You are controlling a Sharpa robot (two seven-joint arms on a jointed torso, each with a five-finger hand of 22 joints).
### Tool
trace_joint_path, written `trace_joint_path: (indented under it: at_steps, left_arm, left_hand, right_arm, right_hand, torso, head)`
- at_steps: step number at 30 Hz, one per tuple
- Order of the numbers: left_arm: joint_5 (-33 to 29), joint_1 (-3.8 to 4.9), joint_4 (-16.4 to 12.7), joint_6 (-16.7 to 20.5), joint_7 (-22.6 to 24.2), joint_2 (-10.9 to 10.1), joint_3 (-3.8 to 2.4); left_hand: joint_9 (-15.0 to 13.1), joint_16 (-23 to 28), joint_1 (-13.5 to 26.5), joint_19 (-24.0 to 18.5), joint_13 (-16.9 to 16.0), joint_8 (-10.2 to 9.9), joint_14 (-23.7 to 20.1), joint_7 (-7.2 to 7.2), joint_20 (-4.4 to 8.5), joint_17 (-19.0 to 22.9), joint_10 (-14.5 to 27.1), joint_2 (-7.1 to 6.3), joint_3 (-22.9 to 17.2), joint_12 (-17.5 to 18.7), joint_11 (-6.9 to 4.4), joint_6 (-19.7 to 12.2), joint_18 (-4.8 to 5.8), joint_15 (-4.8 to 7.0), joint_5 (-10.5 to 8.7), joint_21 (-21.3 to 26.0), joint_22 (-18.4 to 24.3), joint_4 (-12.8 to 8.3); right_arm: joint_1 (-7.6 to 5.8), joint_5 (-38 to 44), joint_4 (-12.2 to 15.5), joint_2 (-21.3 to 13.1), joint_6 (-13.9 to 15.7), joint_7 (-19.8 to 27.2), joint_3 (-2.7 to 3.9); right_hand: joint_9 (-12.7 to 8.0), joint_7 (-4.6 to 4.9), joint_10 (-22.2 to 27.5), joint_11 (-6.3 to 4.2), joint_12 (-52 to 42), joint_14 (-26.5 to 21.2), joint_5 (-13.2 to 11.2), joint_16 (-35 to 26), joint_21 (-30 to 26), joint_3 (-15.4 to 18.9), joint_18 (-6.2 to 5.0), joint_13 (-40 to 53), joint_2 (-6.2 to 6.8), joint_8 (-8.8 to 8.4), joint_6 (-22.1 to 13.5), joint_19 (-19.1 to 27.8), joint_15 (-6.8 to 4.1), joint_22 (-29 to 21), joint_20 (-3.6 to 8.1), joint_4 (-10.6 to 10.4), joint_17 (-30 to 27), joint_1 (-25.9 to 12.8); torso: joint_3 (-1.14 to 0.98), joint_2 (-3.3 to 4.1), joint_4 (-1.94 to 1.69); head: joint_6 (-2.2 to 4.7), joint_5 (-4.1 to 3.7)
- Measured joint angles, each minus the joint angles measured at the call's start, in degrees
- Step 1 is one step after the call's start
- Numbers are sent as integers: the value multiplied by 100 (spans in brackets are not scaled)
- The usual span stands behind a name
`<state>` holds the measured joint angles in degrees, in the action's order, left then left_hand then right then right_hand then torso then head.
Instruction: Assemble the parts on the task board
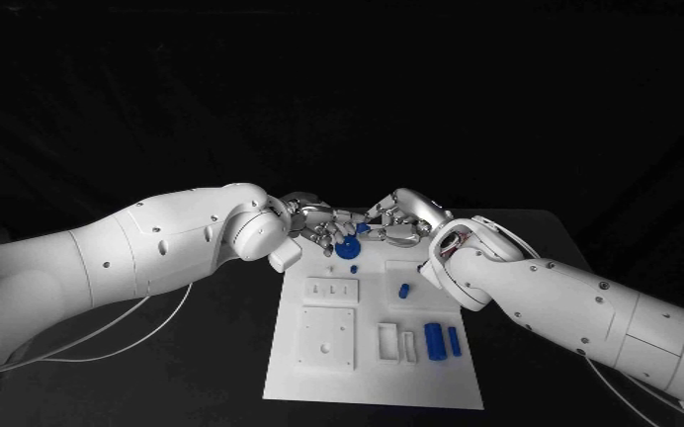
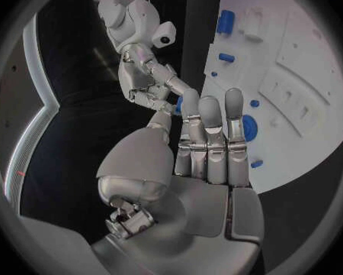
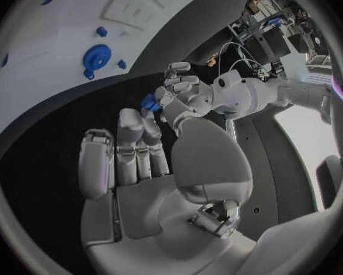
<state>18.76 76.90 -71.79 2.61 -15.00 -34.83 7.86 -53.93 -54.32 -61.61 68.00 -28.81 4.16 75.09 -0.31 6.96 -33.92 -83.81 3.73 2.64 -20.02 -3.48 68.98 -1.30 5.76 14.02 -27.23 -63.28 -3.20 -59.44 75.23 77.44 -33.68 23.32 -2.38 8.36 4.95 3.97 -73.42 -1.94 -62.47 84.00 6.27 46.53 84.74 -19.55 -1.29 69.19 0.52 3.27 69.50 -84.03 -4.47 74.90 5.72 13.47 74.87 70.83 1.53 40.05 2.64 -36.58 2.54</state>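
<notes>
Small blue part (image 3: 149,102) | pinched between fingertips of left hand (image 1: 316,221) and right hand (image 1: 399,221), just above task board (image 1: 374,387) far edge | likely light, rigid, slippery; hold by its sides

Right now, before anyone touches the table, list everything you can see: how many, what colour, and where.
table: one, black, under everything.
task board: one, white, middle of the table.
round part: one, blue, on the board's far end.
small parts: four, blue, on the board around and nearer than the round part.
long parts: two, blue, side by side on the board's right, nearer half.
held part: one, blue, between the two hands' fingertips above the far end; which hand grips it cannot be told.
cables: white, hanging from the left arm.
left hand: silver, over the board's far end.
right hand: silver, facing it.
</notes>
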Motion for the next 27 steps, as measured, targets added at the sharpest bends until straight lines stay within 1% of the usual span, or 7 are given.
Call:
trace_joint_path:
  at_steps: [5,9,12,15,20,23,27]
  left_arm:
    - [6,0,1,-46,0,0,0]
    - [42,0,6,-85,0,-2,0]
    - [101,0,7,-114,-1,-5,-1]
    - [177,1,8,-143,-2,-9,-1]
    - [325,1,13,-190,-3,-14,-1]
    - [390,1,24,-214,-3,-17,-1]
    - [451,0,41,-249,-1,-21,-1]
  left_hand:
    - [419,0,-43,21,34,0,-27,40,-21,33,0,43,-14,36,0,-68,0,-14,0,107,-63,-46]
    - [1079,0,-62,41,68,-17,-59,90,-41,47,-29,25,-14,75,29,-112,0,-46,0,201,-112,-46]
    - [1300,0,-67,41,80,-19,-59,111,-41,48,-31,20,31,91,31,-133,1,-46,-39,249,-141,-32]
    - [1358,0,-65,41,86,-22,-59,112,-41,55,-31,18,69,91,31,-133,0,-46,-62,249,-150,6]
    - [1389,0,-10,61,91,-23,-78,111,-62,63,-31,-95,131,91,31,-134,0,-65,-119,312,-179,81]
    - [1390,0,49,61,91,-23,-78,111,-62,63,-11,-154,128,91,51,-134,0,-65,-147,339,-202,186]
    - [1389,0,88,61,91,-23,-78,111,-62,69,-11,-193,98,91,51,-134,0,-65,-174,365,-226,271]
  right_arm:
    - [4,0,30,-1,-5,-1,0]
    - [9,-5,51,-17,-10,-8,0]
    - [14,-9,63,-27,-14,-13,0]
    - [16,-11,66,-33,-17,-14,0]
    - [17,-16,69,-40,-27,-14,0]
    - [17,-18,69,-44,-42,-14,0]
    - [18,-19,66,-47,-75,-14,0]
  right_hand:
    - [0,0,0,0,0,0,19,0,0,1,0,0,0,0,0,0,0,0,0,1,0,0]
    - [0,-1,0,0,0,0,30,0,0,1,0,5,9,0,-1,0,0,0,0,1,0,8]
    - [0,-1,0,1,0,0,30,0,0,7,0,5,8,0,-1,0,0,0,0,7,-1,7]
    - [0,-1,0,1,0,0,30,0,0,8,0,5,8,0,-1,0,0,0,0,8,-1,6]
    - [0,-6,1,1,0,0,30,0,0,9,0,5,5,0,-5,0,0,0,0,8,-1,3]
    - [0,1,1,2,0,0,30,0,0,16,0,5,-2,0,2,0,0,0,0,14,-1,-5]
    - [0,4,1,2,0,0,30,-12,0,17,0,4,-16,0,5,0,1,0,0,15,-2,-19]
  torso:
    - [-1,0,-1]
    - [-1,1,-1]
    - [-1,1,1]
    - [-1,1,2]
    - [-1,1,2]
    - [-1,1,3]
    - [-1,1,3]
  head:
    - [-5,5]
    - [-12,9]
    - [-19,10]
    - [-21,10]
    - [-25,10]
    - [-26,7]
    - [-26,-2]
